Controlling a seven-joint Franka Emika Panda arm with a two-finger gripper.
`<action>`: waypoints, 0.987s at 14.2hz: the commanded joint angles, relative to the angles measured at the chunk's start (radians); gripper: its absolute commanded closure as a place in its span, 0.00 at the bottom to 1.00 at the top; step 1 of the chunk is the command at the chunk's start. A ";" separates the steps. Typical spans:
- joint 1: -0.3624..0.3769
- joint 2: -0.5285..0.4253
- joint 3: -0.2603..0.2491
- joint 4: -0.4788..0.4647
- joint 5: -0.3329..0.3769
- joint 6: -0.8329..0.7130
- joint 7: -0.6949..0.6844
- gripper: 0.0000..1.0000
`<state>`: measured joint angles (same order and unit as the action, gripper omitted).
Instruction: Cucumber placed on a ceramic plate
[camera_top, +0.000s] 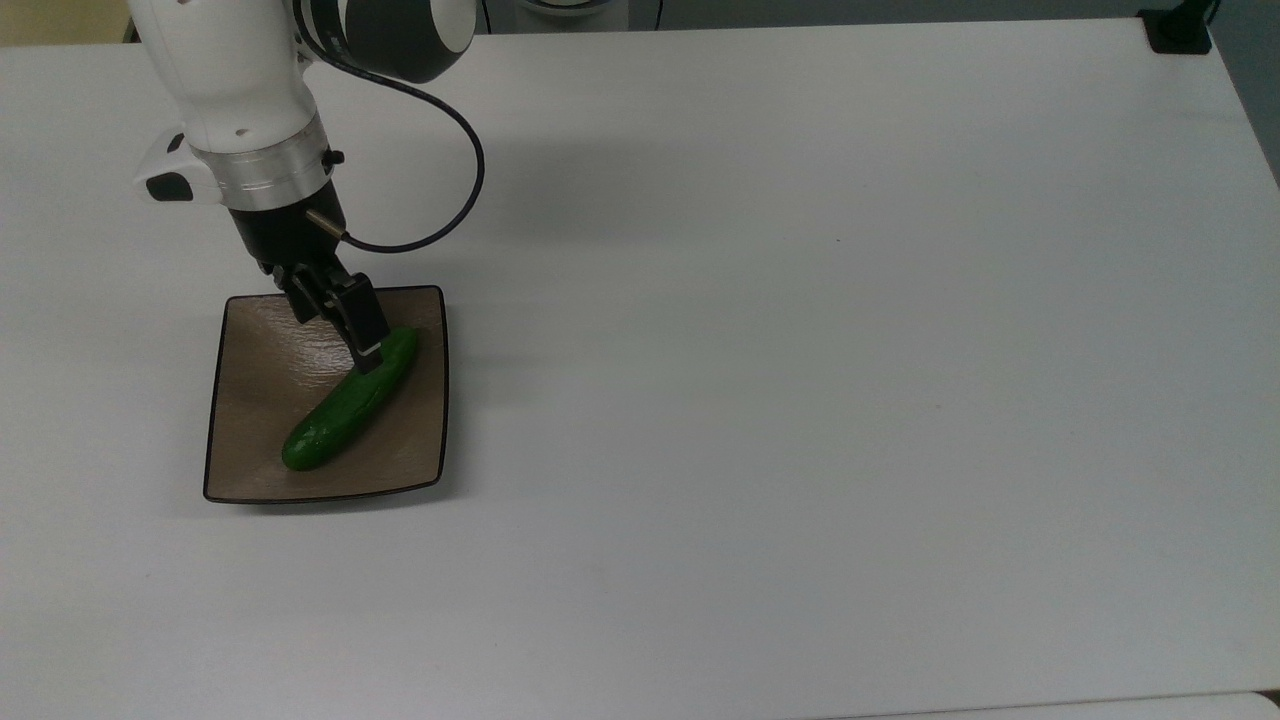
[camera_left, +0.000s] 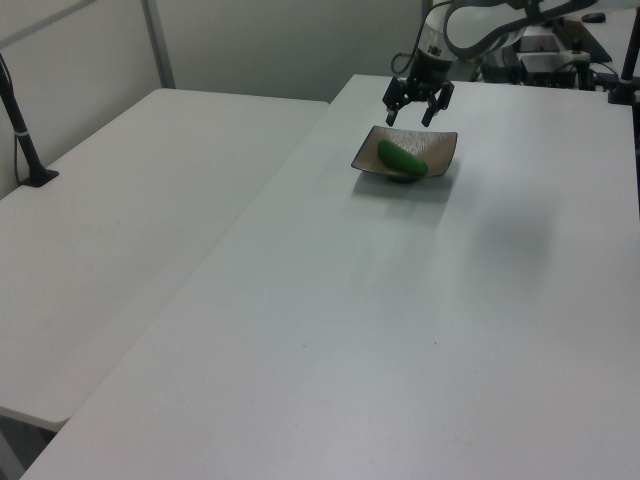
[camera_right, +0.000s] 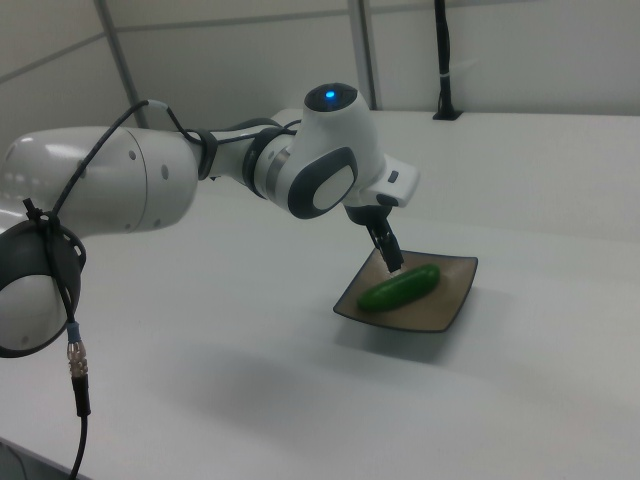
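The dark green cucumber lies diagonally on the square tan-brown ceramic plate, resting flat inside the dark rim. My gripper hangs just above the cucumber's far end, open and holding nothing. In the left view the gripper stands with its two black fingers spread, above the cucumber and the plate. In the right view one black finger of the gripper points down at the cucumber on the plate.
The plate sits near the top view's left side of a wide white table. A black cable loops from the wrist. A black mount is clamped at the table's far right corner. A second white table adjoins in the left view.
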<state>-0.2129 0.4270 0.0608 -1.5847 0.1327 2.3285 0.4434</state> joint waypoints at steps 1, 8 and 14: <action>0.000 -0.004 0.002 0.015 -0.002 0.000 0.015 0.00; 0.030 -0.089 0.007 0.022 -0.076 -0.294 0.001 0.00; 0.171 -0.241 0.010 -0.112 -0.084 -0.510 -0.040 0.00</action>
<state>-0.1107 0.2943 0.0774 -1.5733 0.0655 1.8784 0.4286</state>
